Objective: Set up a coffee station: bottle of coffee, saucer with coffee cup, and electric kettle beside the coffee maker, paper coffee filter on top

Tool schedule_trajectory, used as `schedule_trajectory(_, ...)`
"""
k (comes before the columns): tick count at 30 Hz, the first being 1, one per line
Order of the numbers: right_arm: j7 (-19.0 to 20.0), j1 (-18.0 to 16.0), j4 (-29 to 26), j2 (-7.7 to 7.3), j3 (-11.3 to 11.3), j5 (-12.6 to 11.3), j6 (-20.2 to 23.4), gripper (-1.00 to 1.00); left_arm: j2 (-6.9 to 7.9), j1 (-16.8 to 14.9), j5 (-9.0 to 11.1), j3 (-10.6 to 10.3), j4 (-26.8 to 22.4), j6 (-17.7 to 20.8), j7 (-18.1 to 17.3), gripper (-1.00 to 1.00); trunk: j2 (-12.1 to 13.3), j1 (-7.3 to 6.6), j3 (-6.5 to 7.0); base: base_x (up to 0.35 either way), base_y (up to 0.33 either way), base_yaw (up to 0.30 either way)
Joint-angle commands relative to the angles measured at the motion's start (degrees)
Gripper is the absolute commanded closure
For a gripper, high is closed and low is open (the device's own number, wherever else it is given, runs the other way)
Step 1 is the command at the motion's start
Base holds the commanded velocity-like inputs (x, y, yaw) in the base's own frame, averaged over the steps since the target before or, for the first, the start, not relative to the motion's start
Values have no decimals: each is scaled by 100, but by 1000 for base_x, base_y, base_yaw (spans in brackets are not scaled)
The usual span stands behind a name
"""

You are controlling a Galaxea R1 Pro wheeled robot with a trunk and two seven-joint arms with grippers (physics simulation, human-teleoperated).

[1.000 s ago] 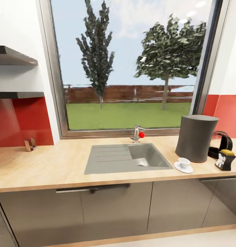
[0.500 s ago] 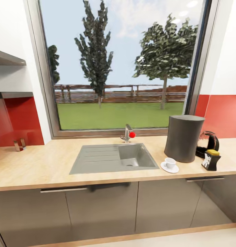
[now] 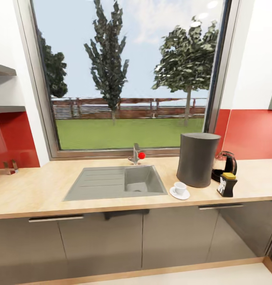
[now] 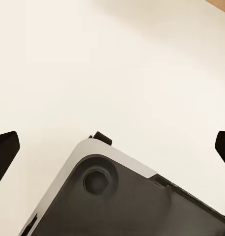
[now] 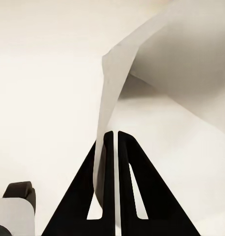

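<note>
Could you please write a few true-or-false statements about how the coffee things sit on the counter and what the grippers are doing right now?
1. The small white coffee cup sits on the flat round white saucer. True.
2. The tall dark grey cylindrical coffee maker stands to the left of the inset steel sink. False: it stands to the sink's right.
3. The small dark yellow-capped bottle of coffee is on the light beige wood-look countertop. True.
4. The right gripper is wide open and holds nothing. False: it is shut on a pale grey-white paper coffee filter.
5. The left gripper is open. True.
</note>
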Motion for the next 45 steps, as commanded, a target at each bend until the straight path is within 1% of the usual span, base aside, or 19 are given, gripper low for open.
schedule_trajectory(1,22,-9,20,-2,-18,13,-38,100,1,-6,54,-3,9,-18,-43,-100,-7,1,-10,0,-330,0)
schedule_trajectory(23,22,-9,20,2,-18,13,-35,100,1,-6,47,-3,9,-24,-43,-100,-7,1,-10,0,-330,0)
schedule_trajectory(33,45,-1,20,74,-18,30,50,100,1,-6,38,-5,6,-27,-43,-100,-7,1,-10,0,-330,0)
schedule_trajectory(38,99,-1,11,159,-16,38,356,100,1,-6,37,-10,8,-27,-43,-100,-7,1,-10,0,-330,0)
schedule_trajectory(45,88,-1,-4,193,-41,27,381,100,1,-6,45,-12,8,-27,-43,-100,-7,1,-10,0,-329,0)
